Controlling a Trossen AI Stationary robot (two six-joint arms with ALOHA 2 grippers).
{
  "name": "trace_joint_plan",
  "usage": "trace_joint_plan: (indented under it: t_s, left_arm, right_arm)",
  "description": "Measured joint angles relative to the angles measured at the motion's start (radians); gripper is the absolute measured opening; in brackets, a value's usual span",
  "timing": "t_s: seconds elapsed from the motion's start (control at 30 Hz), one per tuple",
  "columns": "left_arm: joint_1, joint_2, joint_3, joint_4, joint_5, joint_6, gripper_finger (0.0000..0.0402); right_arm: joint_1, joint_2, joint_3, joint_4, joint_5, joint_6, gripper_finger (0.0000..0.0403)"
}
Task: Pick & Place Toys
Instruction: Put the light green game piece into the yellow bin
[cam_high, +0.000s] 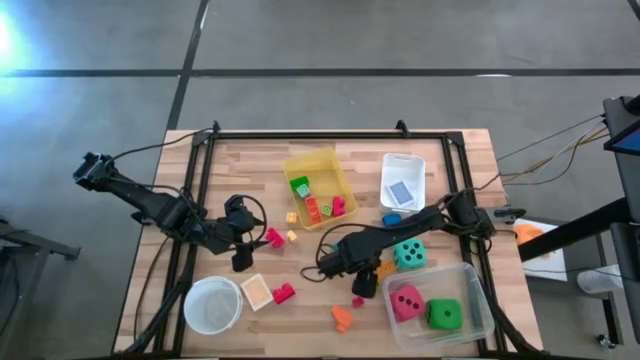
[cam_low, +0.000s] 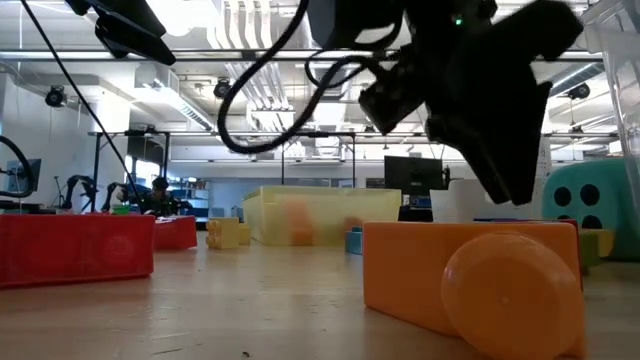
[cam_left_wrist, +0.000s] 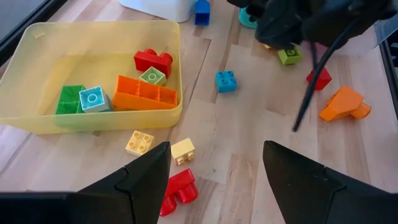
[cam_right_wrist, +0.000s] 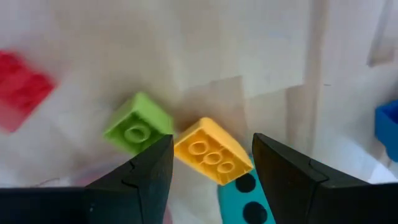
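My right gripper (cam_high: 362, 283) hangs open over the table's middle right, pointing steeply down. In the right wrist view a yellow block (cam_right_wrist: 212, 152) lies on the table in the gap between its fingers (cam_right_wrist: 212, 140). Beside it are a green block (cam_right_wrist: 138, 124) and the teal die (cam_high: 408, 255). My left gripper (cam_high: 240, 258) waits open at the middle left above a red block (cam_left_wrist: 177, 190) and two small yellow blocks (cam_left_wrist: 182, 150). The yellow bin (cam_high: 345, 165) holds several blocks. The clear bin (cam_high: 470, 275) holds a pink-red die (cam_high: 405, 301) and a green die (cam_high: 445, 315).
A white bowl (cam_high: 190, 310) and a small square tray (cam_high: 256, 290) stand near the front left. A white bin (cam_high: 402, 165) stands at the back right. Loose on the wood are an orange block (cam_high: 342, 318), a red block (cam_high: 284, 293) and blue blocks (cam_left_wrist: 226, 81).
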Motion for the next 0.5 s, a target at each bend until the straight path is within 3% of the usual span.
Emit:
trace_joint_plan:
  t_s: [0.17, 0.5]
  left_arm:
    - [0.0, 0.0, 0.0, 0.0, 0.0, 0.0, 0.0258]
    - [0.0, 0.0, 0.0, 0.0, 0.0, -0.003, 0.0258]
  right_arm:
    - [0.02, 0.0, 0.014, -0.007, -0.075, -0.061, 0.0209]
    - [0.065, 0.001, -0.039, -0.012, -0.072, -0.111, 0.0209]
